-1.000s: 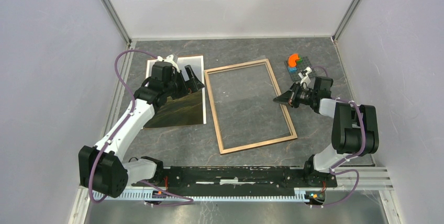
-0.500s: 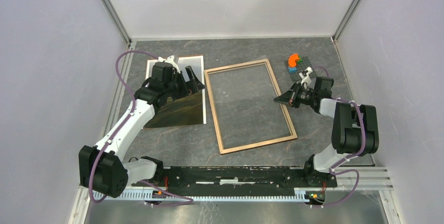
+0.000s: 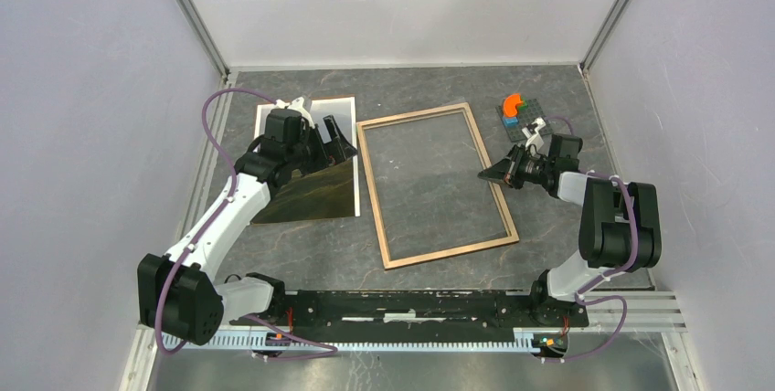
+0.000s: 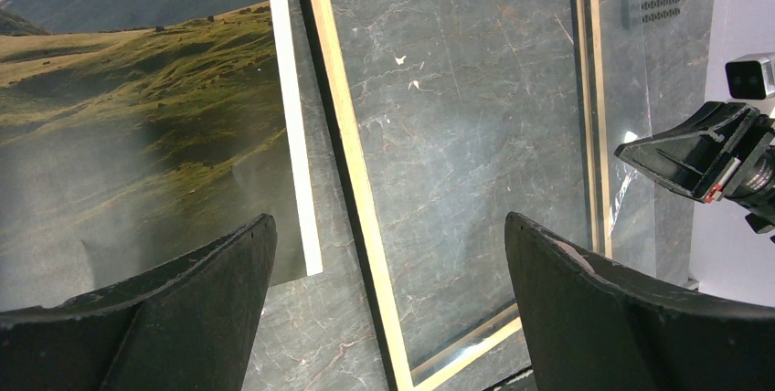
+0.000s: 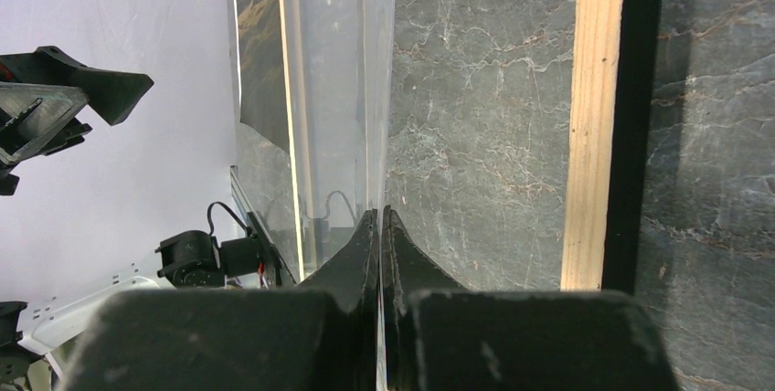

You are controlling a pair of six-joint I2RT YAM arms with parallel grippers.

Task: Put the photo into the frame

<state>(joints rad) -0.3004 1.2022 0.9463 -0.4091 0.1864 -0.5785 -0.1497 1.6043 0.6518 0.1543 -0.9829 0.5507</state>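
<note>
The photo point(image 3: 306, 192), green-brown hills with a white border, lies flat left of the frame; the left wrist view shows it point(image 4: 137, 117) too. The wood-brown frame point(image 3: 451, 251) lies flat at mid table, the table showing through it. My left gripper point(image 3: 338, 144) is open and empty, hovering over the photo's right edge, its jaws point(image 4: 386, 222) left of the frame's left rim point(image 4: 347, 135). My right gripper point(image 3: 489, 173) sits at the frame's right rim point(image 5: 594, 117), shut point(image 5: 379, 213) on the edge of a clear pane point(image 5: 320, 89), which it holds tilted up.
A small grey studded plate with an orange piece point(image 3: 518, 112) sits at the back right, just behind the right arm. Pale enclosure walls stand close on the left, right and back.
</note>
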